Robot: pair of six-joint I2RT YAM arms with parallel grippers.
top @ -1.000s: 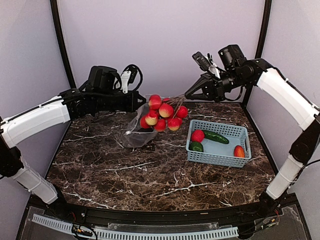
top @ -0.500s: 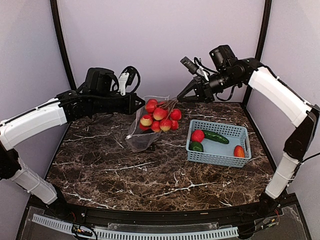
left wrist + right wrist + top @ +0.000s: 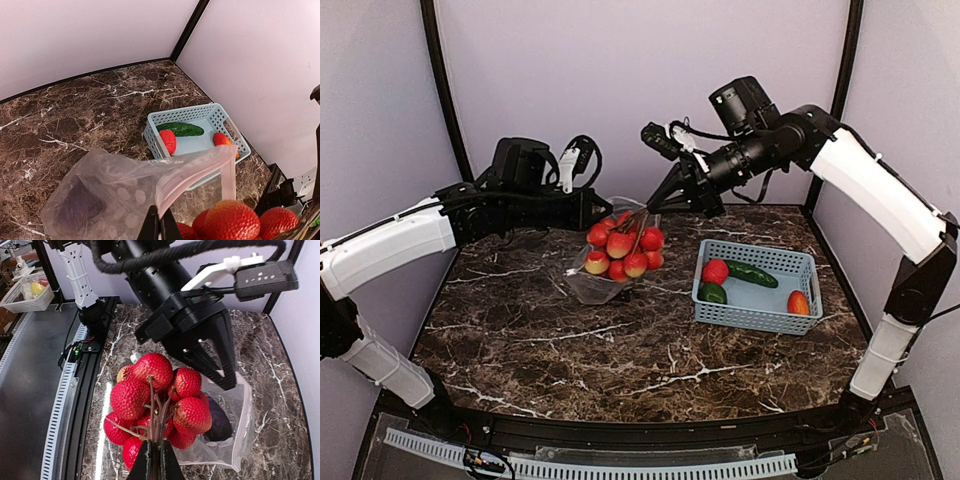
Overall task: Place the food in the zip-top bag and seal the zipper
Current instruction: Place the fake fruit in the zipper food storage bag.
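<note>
My left gripper (image 3: pixel 604 208) is shut on the mouth edge of the clear dotted zip-top bag (image 3: pixel 588 285) and holds it open above the table. In the left wrist view (image 3: pixel 159 221) the pinkish zipper (image 3: pixel 200 167) runs away from the jaws. A dark purple eggplant (image 3: pixel 80 205) lies inside the bag. My right gripper (image 3: pixel 653 206) is shut on the brown stems of a bunch of red lychees (image 3: pixel 621 246). The bunch hangs at the bag's mouth. In the right wrist view the bunch (image 3: pixel 155 400) hangs from the gripper (image 3: pixel 153 456), beside the bag (image 3: pixel 240 405).
A light-blue slotted basket (image 3: pixel 750 318) stands to the right of the bag. It holds a red strawberry (image 3: pixel 716 271), a green cucumber (image 3: pixel 752 274), a round green piece (image 3: pixel 712 293) and an orange-red piece (image 3: pixel 799 302). Walls stand behind and to the right.
My right gripper has moved left and down with the lychee bunch, from beside the bag to its mouth. The left gripper has kept its hold on the bag edge.
</note>
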